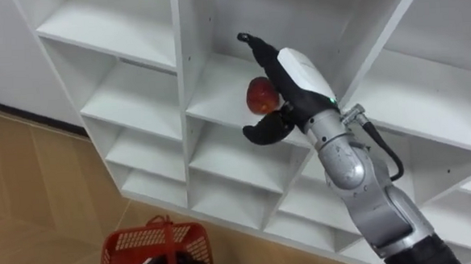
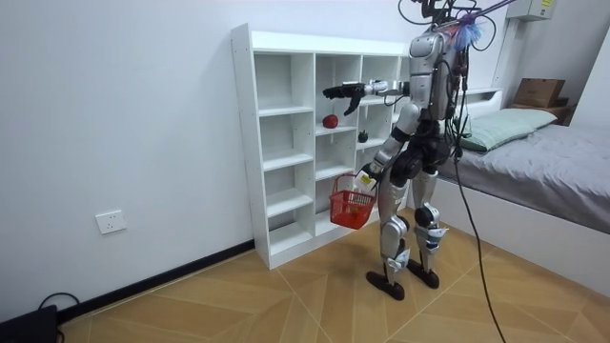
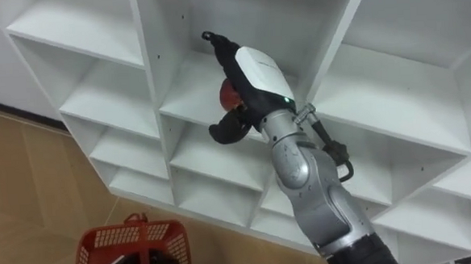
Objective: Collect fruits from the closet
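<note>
1. Red apple [image 1: 259,96] just above centre of the left eye view, sitting on a shelf board [image 1: 218,107] in the middle column of the white closet [image 1: 134,40].
2. Right hand [image 1: 295,74] reaching in from the lower right, cupped about the apple: fingers [image 1: 255,44] spread wide and stretched over its top, thumb [image 1: 264,133] hooked below its front. Not closed on it; contact impossible to judge.
3. Red basket [image 1: 117,259] at the bottom left of the frame, over the wooden floor [image 1: 29,199].
4. In the room view, hanging right of centre from the left hand [image 2: 365,177], which is curled round the basket's handle.
5. Standing upright at the closet, upper centre-right of the room view, right arm held out level toward the apple's compartment.
6. Small dark item [image 2: 362,136] on a shelf one column right of the apple, too small to identify.
7. Bed [image 2: 534,181] at the far right edge of the room view.
</note>
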Robot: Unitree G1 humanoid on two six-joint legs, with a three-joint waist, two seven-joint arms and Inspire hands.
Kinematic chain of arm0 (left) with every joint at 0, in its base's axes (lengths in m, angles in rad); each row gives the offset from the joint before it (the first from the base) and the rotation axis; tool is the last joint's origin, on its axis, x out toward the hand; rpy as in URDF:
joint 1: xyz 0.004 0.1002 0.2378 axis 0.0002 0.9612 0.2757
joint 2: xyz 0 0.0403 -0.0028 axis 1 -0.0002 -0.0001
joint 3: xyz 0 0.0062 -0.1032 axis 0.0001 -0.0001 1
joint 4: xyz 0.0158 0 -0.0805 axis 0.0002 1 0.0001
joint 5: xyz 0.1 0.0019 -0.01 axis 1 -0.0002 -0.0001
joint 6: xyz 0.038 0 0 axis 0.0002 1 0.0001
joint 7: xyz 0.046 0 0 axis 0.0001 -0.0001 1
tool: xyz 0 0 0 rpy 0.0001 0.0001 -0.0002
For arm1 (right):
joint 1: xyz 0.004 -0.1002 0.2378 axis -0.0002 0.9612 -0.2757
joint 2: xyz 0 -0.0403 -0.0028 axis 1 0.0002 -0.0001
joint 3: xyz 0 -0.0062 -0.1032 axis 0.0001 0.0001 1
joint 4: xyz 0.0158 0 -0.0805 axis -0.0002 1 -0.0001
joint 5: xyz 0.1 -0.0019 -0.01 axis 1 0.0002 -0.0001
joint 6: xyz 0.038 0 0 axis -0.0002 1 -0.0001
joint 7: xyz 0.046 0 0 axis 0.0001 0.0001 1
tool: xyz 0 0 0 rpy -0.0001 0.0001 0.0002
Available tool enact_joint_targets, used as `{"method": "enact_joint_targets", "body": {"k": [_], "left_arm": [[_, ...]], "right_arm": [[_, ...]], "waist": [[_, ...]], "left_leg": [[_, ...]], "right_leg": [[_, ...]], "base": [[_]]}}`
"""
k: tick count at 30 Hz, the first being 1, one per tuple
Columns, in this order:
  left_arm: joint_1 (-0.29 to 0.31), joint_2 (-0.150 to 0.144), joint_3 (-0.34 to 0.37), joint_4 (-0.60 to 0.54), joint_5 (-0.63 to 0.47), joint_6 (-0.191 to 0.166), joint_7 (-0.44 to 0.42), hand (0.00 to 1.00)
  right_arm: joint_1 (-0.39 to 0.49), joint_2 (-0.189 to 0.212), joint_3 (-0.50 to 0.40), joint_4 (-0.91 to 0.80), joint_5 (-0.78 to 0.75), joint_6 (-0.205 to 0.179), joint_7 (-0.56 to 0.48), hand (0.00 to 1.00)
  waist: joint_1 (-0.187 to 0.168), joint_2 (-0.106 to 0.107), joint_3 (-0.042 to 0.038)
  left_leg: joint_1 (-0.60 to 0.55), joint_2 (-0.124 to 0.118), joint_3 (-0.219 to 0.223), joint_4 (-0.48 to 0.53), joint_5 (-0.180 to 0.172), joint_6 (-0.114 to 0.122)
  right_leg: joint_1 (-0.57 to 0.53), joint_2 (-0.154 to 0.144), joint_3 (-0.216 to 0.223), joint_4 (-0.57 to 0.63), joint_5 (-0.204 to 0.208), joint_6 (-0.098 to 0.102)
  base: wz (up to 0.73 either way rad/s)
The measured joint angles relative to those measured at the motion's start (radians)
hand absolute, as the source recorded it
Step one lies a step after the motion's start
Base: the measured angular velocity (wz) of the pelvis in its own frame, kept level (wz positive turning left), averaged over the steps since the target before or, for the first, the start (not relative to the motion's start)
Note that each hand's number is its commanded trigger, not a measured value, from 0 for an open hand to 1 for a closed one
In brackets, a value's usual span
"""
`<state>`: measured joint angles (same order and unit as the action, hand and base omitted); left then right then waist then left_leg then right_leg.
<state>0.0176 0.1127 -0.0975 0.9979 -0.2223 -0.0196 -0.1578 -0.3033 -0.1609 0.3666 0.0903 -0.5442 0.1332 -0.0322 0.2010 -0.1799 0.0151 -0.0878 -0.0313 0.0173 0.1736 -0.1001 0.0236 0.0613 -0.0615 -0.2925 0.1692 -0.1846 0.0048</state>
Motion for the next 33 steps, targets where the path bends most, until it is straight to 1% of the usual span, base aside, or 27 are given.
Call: {"method": "enact_joint_targets", "body": {"k": [2,5,6,7,9,10,12,14,16,21,27,33], "left_arm": [[0.002,0.001,0.007,0.0,0.0,0.0,-0.005,1.0],[0.007,0.005,0.01,-0.012,0.0,0.0,-0.007,1.0],[0.009,0.007,0.01,-0.021,0.0,0.0,-0.009,1.0],[0.009,0.012,0.01,-0.023,0.001,0.0,-0.01,1.0],[0.009,0.012,0.009,-0.023,0.0,0.0,-0.012,1.0],[0.008,0.012,0.009,-0.023,0.0,0.0,-0.015,1.0],[0.008,0.015,0.009,-0.023,0.0,0.0,-0.024,1.0],[0.009,0.018,0.009,-0.02,-0.001,0.0,-0.028,1.0],[0.014,0.019,0.009,-0.02,-0.001,0.0,-0.029,1.0],[0.015,0.021,0.01,-0.019,-0.001,-0.002,-0.029,1.0],[0.018,0.021,0.01,-0.021,0.0,-0.001,-0.029,1.0],[0.021,0.021,0.009,-0.028,0.0,0.001,-0.029,1.0]], "right_arm": [[-0.03,0.0,0.0,0.05,0.0,-0.001,-0.013,0.0],[-0.05,0.0,0.0,0.089,-0.002,-0.001,-0.023,0.0],[-0.054,-0.002,-0.001,0.098,-0.001,-0.001,-0.024,0.0],[-0.054,-0.004,-0.001,0.106,-0.002,-0.001,-0.031,0.0],[-0.056,-0.005,-0.001,0.123,-0.002,-0.003,-0.043,0.0],[-0.062,-0.005,-0.001,0.136,-0.002,-0.005,-0.043,0.0],[-0.063,-0.006,-0.001,0.138,-0.002,-0.006,-0.044,0.0],[-0.064,-0.009,-0.001,0.138,-0.002,-0.006,-0.044,0.0],[-0.065,-0.01,-0.001,0.138,-0.004,-0.007,-0.044,0.0],[-0.071,-0.014,-0.001,0.138,-0.006,-0.008,-0.045,0.0],[-0.073,-0.036,-0.001,0.138,-0.016,-0.008,-0.045,0.0],[-0.074,-0.052,-0.013,0.138,-0.022,-0.005,-0.045,0.0]], "waist": [[0.004,-0.007,0.0003],[0.008,-0.012,0.0009],[0.012,-0.014,0.0024],[0.017,-0.014,0.0038],[0.024,-0.013,0.0056],[0.025,-0.012,0.0102],[0.027,-0.012,0.0107],[0.026,-0.007,0.0155],[0.027,-0.006,0.0167],[0.026,-0.005,0.017],[0.026,-0.006,0.0164],[0.023,-0.01,0.0132]], "left_leg": [[0.0,0.0,-0.002,0.001,0.0,0.0],[-0.004,0.0,-0.006,0.001,0.0,0.0],[-0.007,0.0,-0.006,0.001,0.0,0.0],[-0.01,0.0,-0.006,0.002,0.0,0.0],[-0.014,0.0,-0.006,0.004,0.0,0.0],[-0.018,0.0,-0.008,0.007,0.0,0.0],[-0.033,0.0,-0.009,0.012,0.0,0.0],[-0.043,0.0,-0.01,0.018,0.0,0.0],[-0.046,0.0,-0.011,0.018,0.0,0.0],[-0.061,0.0,-0.013,0.025,0.0,0.0],[-0.062,-0.001,-0.02,0.025,0.0,0.0],[-0.065,-0.001,-0.02,0.025,0.0,0.0]], "right_leg": [[0.0,0.0,-0.001,0.0,0.0,0.0],[-0.003,0.0,-0.008,0.0,0.0,0.0],[-0.006,0.0,-0.008,0.0,0.0,0.0],[-0.007,0.0,-0.008,-0.001,0.0,0.0],[-0.011,0.0,-0.008,-0.001,0.0,0.0],[-0.013,0.0,-0.008,-0.001,0.0,0.0],[-0.025,0.001,-0.008,0.0,0.0,0.0],[-0.03,0.0,-0.011,-0.001,0.0,0.0],[-0.033,0.0,-0.012,0.0,0.0,0.0],[-0.045,0.001,-0.014,0.0,0.0,0.0],[-0.045,0.001,-0.018,0.0,0.0,0.0],[-0.047,0.001,-0.018,0.001,0.0,0.0]], "base": [[0.04],[0.03],[0.0],[0.0],[0.0],[0.03],[0.0],[0.0],[0.0],[0.02],[0.02],[0.0]]}}
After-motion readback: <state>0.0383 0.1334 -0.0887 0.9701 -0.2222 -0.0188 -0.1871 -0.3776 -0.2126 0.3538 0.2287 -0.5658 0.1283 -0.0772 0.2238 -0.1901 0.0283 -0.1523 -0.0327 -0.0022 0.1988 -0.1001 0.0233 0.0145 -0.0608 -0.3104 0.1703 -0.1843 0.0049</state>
